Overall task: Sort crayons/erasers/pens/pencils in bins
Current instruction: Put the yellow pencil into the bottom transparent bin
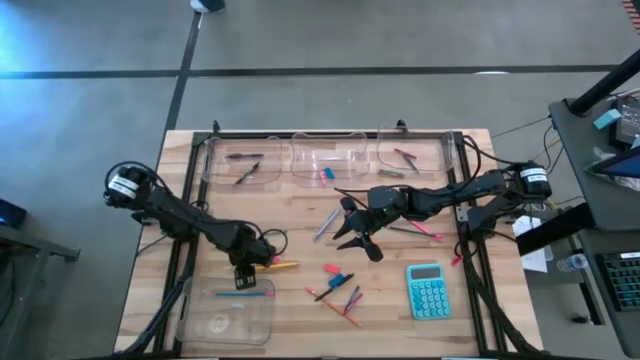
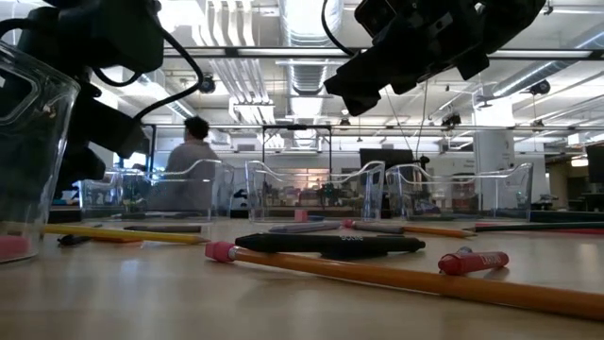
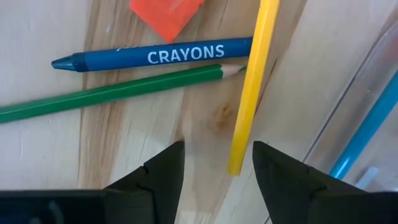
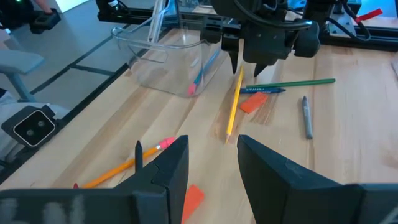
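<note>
My left gripper hovers low over the wooden surface, fingers apart and empty, straddling the near end of a yellow pencil. Beside it lie a green pencil, a blue crayon and an orange eraser. The near clear bin, just beside this gripper, holds a blue pencil. My right gripper hangs above mid-surface, fingers partly open and empty. Three bins line the far edge, holding pens and crayons. A teal calculator rests near the right front.
</note>
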Tool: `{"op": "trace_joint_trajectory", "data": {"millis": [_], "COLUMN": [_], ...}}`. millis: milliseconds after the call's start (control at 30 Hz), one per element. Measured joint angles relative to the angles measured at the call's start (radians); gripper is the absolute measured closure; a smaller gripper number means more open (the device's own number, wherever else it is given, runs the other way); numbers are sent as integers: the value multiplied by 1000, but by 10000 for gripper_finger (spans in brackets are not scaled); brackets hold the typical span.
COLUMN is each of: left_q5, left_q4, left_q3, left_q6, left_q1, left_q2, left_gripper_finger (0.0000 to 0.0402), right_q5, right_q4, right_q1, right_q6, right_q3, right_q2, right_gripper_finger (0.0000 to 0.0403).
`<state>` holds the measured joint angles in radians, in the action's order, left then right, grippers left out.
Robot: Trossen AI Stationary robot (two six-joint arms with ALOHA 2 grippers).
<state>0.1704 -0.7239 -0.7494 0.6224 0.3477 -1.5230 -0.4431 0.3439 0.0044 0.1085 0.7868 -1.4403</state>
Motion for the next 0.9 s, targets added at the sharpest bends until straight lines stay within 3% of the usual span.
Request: {"op": "trace_joint_trajectory", "data": {"millis": [333, 767, 900], "left_q5": [-27, -57, -55], "left_q4": [14, 11, 19], "left_q3": [2, 3, 4], "left_q6": [0, 0, 0], "left_q1": [0, -2, -1], "left_q2": [0, 6, 23], "left_gripper_finger": [234, 378, 391], "right_q5": [0, 0, 0], "right_q4": [-3, -3, -3], "right_q1": [0, 0, 0], "right_q6": [0, 1, 1], "right_q3": [0, 0, 0], "right_q2": [0, 0, 0], "right_gripper_finger": [275, 275, 275]}}
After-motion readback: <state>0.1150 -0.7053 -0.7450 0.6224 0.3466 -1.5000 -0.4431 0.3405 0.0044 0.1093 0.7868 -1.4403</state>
